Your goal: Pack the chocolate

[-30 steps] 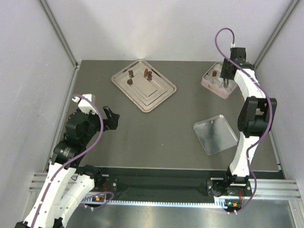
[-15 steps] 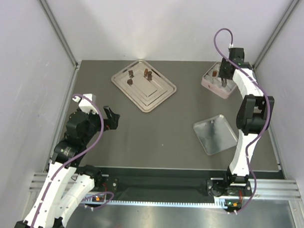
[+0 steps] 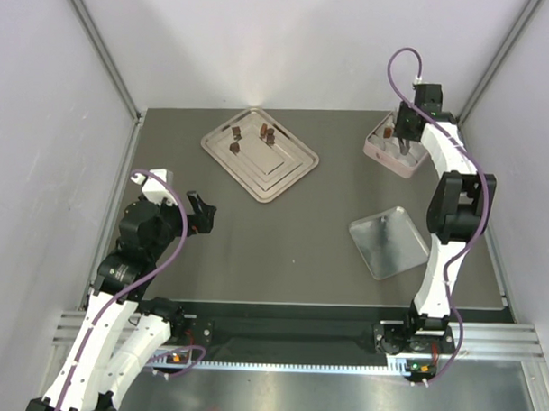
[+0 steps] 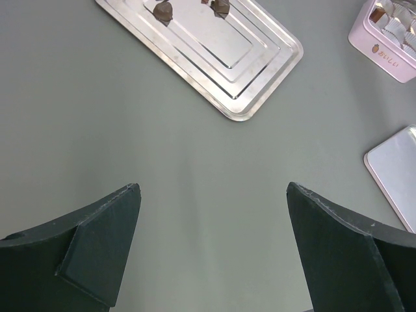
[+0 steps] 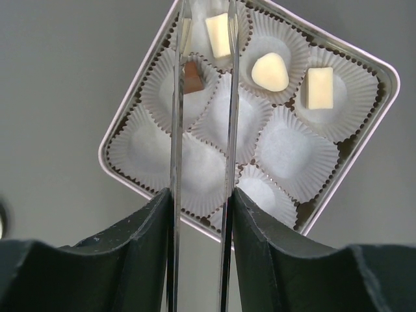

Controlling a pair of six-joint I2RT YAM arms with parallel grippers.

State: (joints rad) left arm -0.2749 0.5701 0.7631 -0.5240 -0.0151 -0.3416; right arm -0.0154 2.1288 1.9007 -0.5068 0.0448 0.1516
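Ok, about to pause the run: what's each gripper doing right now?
Left gripper: open, empty.
Right gripper: slightly open over the box, holding nothing.

The pink box (image 4: 383,52) carries a small line of dark print on its side, too small to read

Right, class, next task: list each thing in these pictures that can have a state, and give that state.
Pink box: open, chocolates in four cups, the other cups look empty.
Lid: off, lying flat apart from the box.
Tray: a few dark chocolates on it.
Left gripper: wide open, empty.
Right gripper: over the box, jaws slightly apart, nothing visibly gripped.
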